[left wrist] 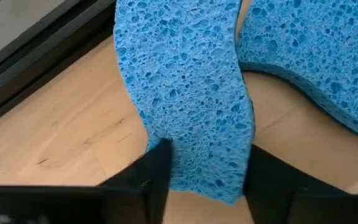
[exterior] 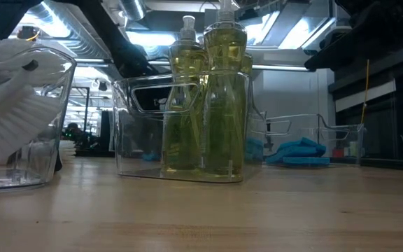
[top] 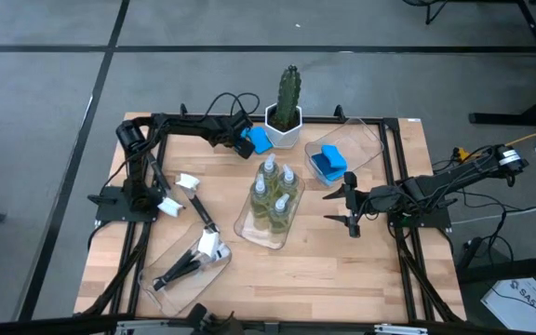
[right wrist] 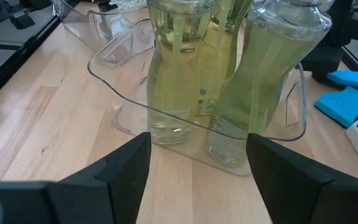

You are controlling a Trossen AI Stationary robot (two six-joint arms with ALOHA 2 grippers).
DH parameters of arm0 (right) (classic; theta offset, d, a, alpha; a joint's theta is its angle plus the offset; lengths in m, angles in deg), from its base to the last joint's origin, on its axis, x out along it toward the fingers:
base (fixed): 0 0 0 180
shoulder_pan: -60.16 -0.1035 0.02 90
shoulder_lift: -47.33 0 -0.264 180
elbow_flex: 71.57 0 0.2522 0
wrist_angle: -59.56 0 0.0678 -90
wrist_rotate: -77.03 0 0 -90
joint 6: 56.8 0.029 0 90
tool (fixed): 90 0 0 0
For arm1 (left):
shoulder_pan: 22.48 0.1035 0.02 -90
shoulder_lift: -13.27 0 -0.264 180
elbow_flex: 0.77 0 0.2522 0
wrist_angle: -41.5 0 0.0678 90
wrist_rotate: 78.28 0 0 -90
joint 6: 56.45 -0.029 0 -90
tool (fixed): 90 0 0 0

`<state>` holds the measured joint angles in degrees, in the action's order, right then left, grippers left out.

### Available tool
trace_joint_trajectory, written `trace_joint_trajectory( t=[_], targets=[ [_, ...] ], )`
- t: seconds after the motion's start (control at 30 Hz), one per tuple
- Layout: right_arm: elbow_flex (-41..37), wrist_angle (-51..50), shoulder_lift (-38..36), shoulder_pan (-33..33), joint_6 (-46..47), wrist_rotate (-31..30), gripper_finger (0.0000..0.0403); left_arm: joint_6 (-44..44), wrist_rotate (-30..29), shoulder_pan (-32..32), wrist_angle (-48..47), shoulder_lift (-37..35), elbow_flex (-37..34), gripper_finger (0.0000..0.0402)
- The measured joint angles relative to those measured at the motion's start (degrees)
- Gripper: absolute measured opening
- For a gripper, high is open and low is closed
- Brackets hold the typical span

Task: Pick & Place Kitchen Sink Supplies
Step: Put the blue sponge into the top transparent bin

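Left wrist view shows the left hand [left wrist: 205,177] with its fingers pressed on both faces of a blue sponge [left wrist: 188,93] over the worktop [left wrist: 73,124], near the cactus [top: 289,93]. Right hand [top: 352,207] waits part open, facing the tray [right wrist: 123,99] of bottles [right wrist: 176,68].

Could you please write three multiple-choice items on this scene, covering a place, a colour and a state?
1. Where do the bottles stand?
A. On bare wood
B. In the middle clear tray
C. In the cactus pot

2. What colour is the sponge between the left tool's fingers?
A. Red
B. White
C. Blue

3. How is the right tool?
A. Open and empty
B. Shut on a bottle
C. Shut on a brush

Key:
1. B: the bottles stand together inside the middle clear tray.
2. C: the left tool has a blue sponge between its fingers.
3. A: the right tool has its fingers spread, with nothing between them.
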<state>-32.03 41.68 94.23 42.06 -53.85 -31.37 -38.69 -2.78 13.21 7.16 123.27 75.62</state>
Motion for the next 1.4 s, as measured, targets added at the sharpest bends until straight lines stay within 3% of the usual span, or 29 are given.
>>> trace_joint_trajectory(
  t=[0.4, 0.7, 1.1, 1.4],
  targets=[
    [0.0, 0.0, 0.0, 0.0, 0.0, 0.0, 0.0262, -1.5, 0.2, -1.0, -1.8, -5.0, -0.5, 0.0010],
    [0.0, 0.0, 0.0, 0.0, 0.0, 0.0, 0.0262, -0.6, -2.8, -3.9, -2.8, -14.1, -0.4, 0.0006],
    [0.0, 0.1, 0.0, 0.0, 3.1, 0.0, 0.0262, 2.5, -16.4, -12.7, -9.2, -27.6, -0.3, 0.0005],
    [0.0, 2.7, 0.0, 0.0, 3.8, 0.0, 0.0262, 2.7, -28.6, -22.9, -9.1, -36.0, -0.3, 0.0005]
  ],
)
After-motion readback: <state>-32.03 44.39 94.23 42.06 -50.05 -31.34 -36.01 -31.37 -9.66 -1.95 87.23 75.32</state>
